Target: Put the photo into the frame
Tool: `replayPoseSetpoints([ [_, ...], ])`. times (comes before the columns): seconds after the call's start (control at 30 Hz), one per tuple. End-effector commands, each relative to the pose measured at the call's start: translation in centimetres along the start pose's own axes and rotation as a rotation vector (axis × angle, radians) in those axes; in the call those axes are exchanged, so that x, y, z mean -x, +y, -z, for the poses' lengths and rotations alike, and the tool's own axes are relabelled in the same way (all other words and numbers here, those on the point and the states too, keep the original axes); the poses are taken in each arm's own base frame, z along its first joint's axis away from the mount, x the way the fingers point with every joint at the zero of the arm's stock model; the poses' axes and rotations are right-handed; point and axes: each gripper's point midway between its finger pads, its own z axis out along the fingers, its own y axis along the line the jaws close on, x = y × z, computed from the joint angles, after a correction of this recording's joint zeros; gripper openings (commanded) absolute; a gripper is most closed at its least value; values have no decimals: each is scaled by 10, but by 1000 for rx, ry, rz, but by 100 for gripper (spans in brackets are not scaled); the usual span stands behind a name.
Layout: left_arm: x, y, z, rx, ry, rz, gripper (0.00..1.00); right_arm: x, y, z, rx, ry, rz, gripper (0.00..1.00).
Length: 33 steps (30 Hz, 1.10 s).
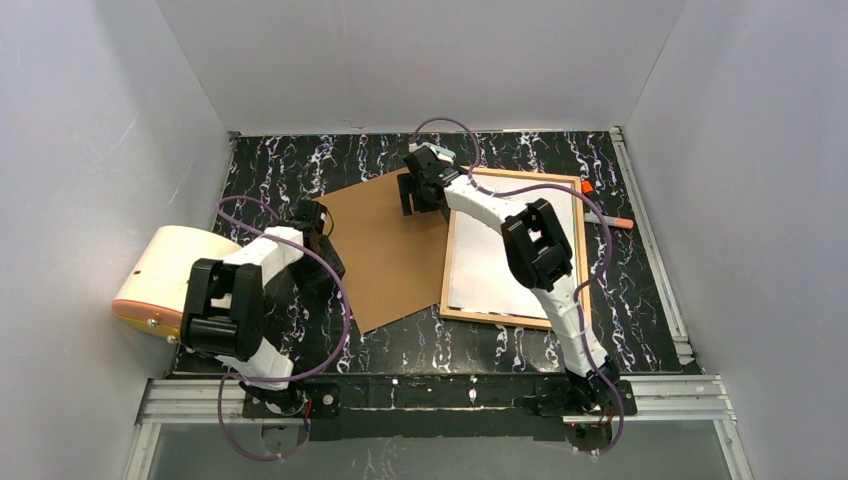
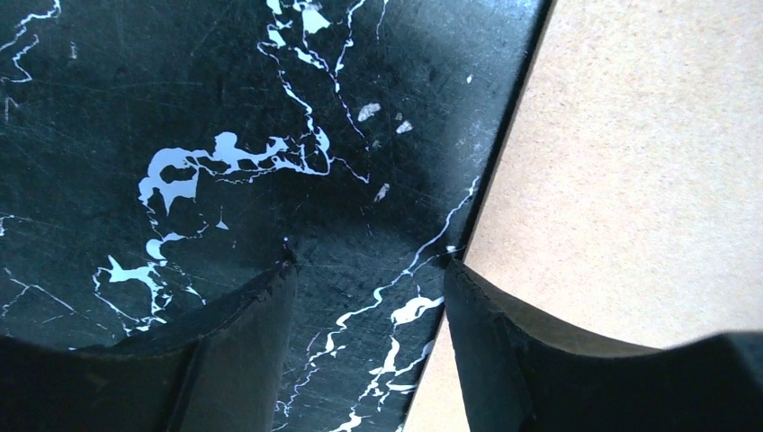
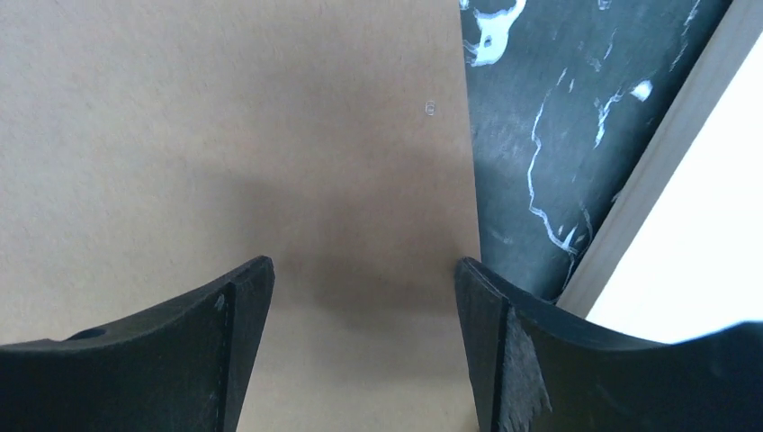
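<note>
Both grippers gape empty, the left gripper (image 2: 369, 261) at nine o'clock of the brown board (image 1: 385, 250), the right gripper (image 3: 364, 261) over its two o'clock edge beside the frame (image 3: 652, 162)

The right arm (image 1: 540, 250) covers part of the frame (image 1: 490, 319) and its white sheet (image 1: 480, 270).
</note>
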Motion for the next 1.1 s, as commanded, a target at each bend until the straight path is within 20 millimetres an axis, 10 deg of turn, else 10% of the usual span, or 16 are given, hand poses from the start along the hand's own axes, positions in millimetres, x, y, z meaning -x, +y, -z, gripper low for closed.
replayPoseSetpoints([
  [0.0, -40, 29, -37, 129, 136, -11, 59, 7, -34, -11, -170, -32, 48, 83],
  [0.3, -35, 26, -37, 124, 128, -16, 59, -13, -49, -8, -244, 31, 41, 85],
  [0.63, -24, -33, -28, -171, 145, -61, 73, -78, 10, 7, 88, 388, -22, 85],
  [1.07, -12, -76, -13, -373, 143, -41, 75, -84, 44, 35, 390, 500, -179, 84],
])
